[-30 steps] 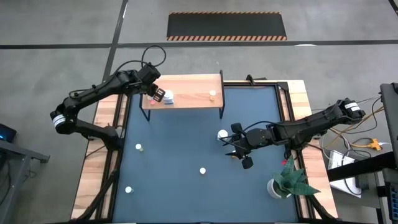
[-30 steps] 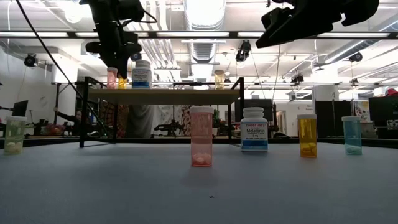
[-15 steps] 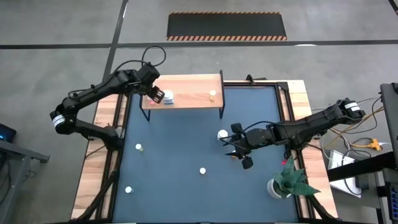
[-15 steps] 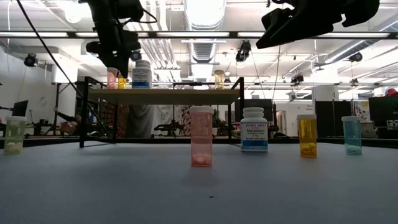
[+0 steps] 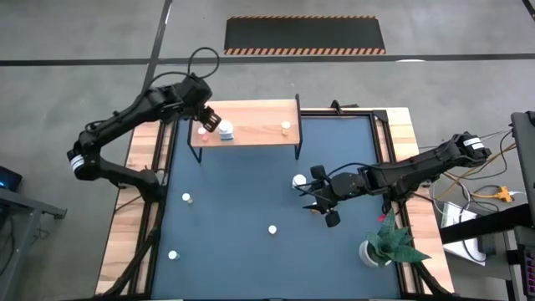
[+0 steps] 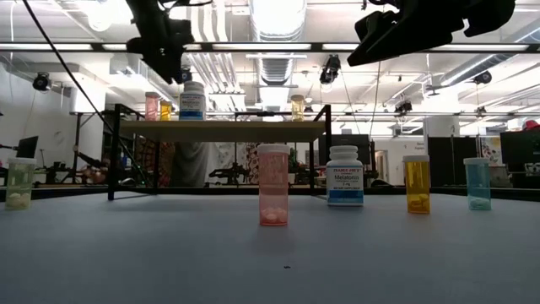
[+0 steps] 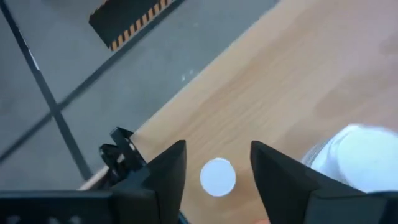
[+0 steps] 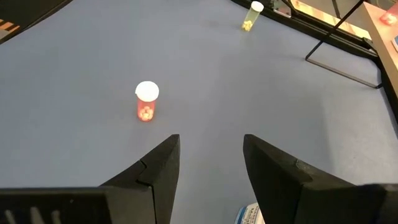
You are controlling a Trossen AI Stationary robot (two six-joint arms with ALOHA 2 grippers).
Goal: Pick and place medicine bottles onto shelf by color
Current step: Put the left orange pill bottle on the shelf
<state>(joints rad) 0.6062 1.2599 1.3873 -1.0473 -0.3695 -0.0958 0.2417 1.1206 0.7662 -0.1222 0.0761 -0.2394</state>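
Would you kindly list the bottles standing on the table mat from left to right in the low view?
Greenish bottle → pink bottle → white labelled bottle → amber bottle → pale teal bottle.

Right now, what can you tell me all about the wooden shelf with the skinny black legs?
The light wooden shelf is a flat rectangular board on thin black metal legs, standing level at the far edge of the dark mat. Four bottles stand on it: three bunched at one end, a pink one, an orange one and a bigger white one, plus a yellowish one alone near the other end.
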